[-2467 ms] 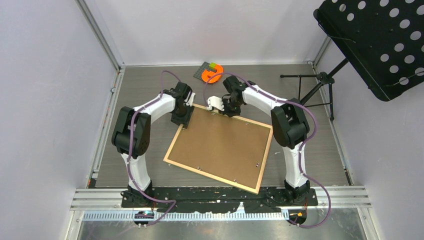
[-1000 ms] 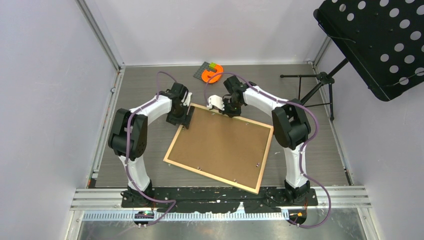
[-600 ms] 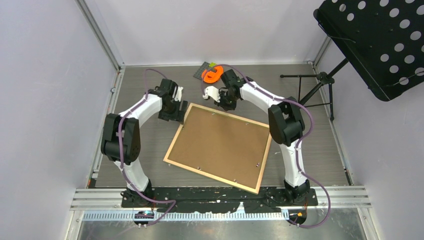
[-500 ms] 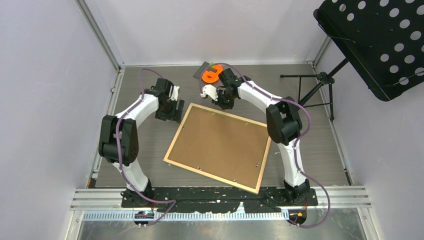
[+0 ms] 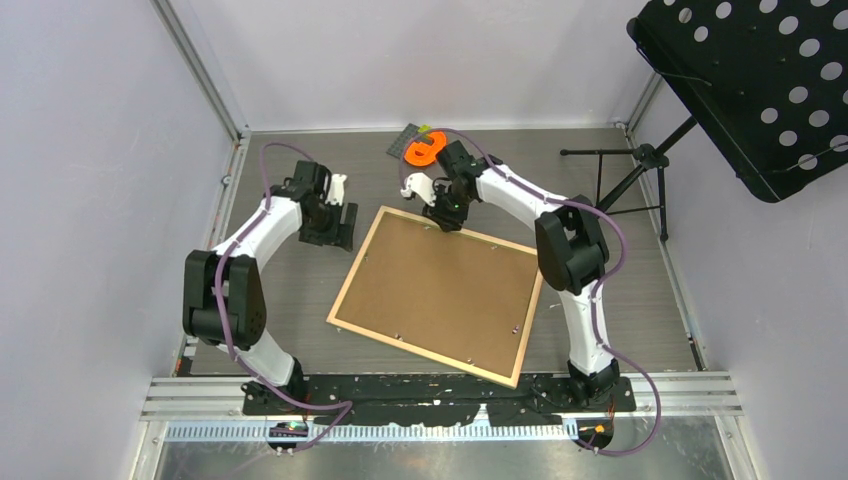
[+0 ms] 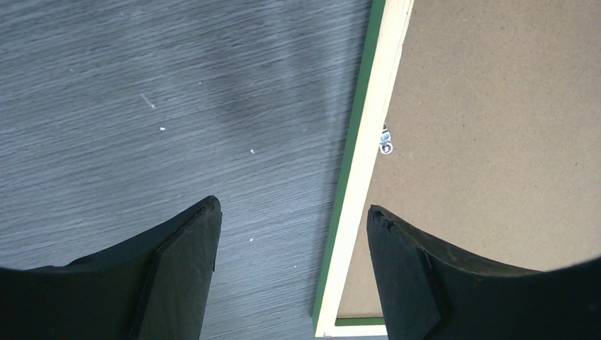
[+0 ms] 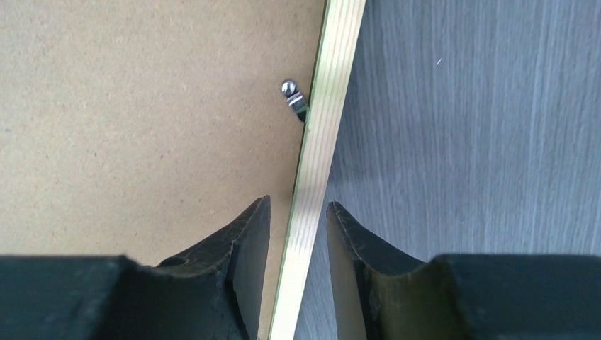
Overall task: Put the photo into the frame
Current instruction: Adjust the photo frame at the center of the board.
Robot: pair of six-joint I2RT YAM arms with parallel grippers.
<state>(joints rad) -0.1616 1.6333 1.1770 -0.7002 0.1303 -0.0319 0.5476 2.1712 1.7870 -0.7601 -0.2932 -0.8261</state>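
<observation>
1. The table (image 5: pixel 650 290) carries everything. The frame (image 5: pixel 355 265) lies flat and skewed across its middle, pale wood up and green showing down its outer side.
2. The brown backing board (image 5: pixel 440 290) fills the frame. The photo shows in no view. If it is in place it lies under this board, and I cannot tell that.
3. My left gripper (image 6: pixel 290 219) hangs over bare table towards the far left corner, just beside the frame's left rail. Its jaws are spread wide and hold nothing.
4. My right gripper (image 7: pixel 299 205) sits at the frame's far rail. Its jaws are parted a little and straddle the rail, with a sliver of gap on the board side, so I judge it is not clamped.
5. A small metal clip (image 7: pixel 294 99) reaches from that rail onto the board's edge.
6. Risks:
   - If I swing the right gripper sideways before lifting it, a finger would catch the rail and drag the frame.
   - That finger could also knock the clip off the board.
   - A loose board could let the photo shift.
</observation>
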